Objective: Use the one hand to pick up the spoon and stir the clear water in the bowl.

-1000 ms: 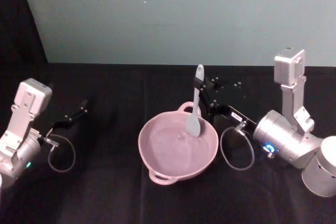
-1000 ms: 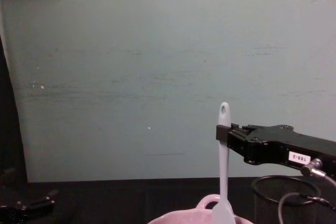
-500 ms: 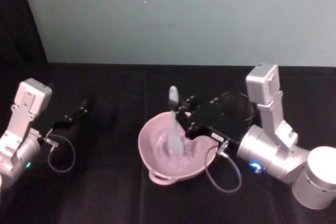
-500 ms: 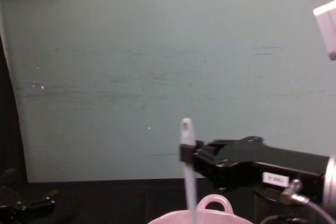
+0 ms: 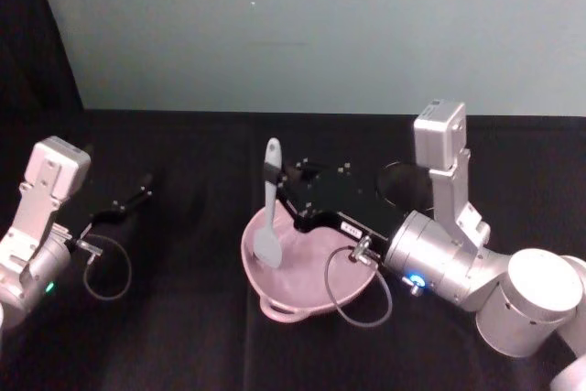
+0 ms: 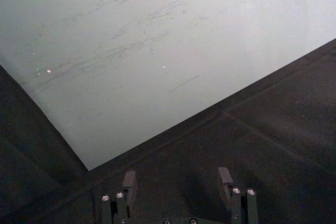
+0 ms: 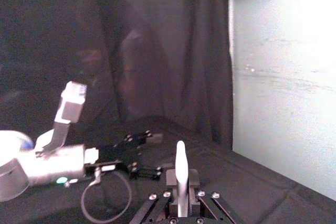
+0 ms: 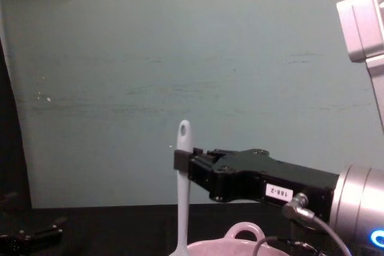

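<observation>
Both arms share one build. The right end effector [image 5: 273, 172] is matte black, flat and angular, with small bright screws and a white label [image 8: 277, 192] printed with dark digits. Behind it come a silver cylindrical right wrist [image 5: 432, 252] with a blue light [image 5: 417, 280], a pale grey box [image 5: 438, 132] on a bracket, a thin grey looped cable [image 5: 330, 286] and a rounded white joint [image 5: 533, 307]. The left end effector [image 5: 142, 194] is black too, with two slim fingers [image 6: 128, 181] and silver screw heads [image 6: 105, 198]. Its silver left wrist [image 5: 26, 274] carries a green light [image 5: 49, 287], a like box and a like cable.
</observation>
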### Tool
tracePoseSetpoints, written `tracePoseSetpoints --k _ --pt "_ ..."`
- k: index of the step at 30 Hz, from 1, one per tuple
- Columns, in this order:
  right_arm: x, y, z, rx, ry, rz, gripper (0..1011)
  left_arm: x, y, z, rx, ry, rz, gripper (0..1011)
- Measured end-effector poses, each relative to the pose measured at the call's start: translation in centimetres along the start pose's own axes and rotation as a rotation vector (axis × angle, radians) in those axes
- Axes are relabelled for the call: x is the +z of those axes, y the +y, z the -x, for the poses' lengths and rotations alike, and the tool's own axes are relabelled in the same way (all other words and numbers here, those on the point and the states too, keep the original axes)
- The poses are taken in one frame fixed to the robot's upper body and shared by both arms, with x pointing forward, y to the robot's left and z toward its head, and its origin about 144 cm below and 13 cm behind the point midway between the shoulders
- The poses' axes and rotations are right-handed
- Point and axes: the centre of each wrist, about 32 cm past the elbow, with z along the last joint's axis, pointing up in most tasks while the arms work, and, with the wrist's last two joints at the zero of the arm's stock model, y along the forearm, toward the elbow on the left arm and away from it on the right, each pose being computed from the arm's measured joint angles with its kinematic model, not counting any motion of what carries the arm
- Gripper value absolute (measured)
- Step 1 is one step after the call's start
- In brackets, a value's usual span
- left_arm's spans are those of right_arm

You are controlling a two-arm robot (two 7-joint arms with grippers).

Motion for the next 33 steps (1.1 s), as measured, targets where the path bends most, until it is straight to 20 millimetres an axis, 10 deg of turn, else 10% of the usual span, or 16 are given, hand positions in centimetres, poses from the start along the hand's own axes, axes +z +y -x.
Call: tracePoseSetpoints --k 16,33 --pt "-0.7 -1.8 -3.4 -0.164 0.023 0.010 122 0.0 0.0 0.0 0.000 0.000 0.000 1005" --pt "0.9 -3.5 -2.7 -0.163 -0.074 0.069 122 0.0 0.0 0.0 0.000 0.000 0.000 1005"
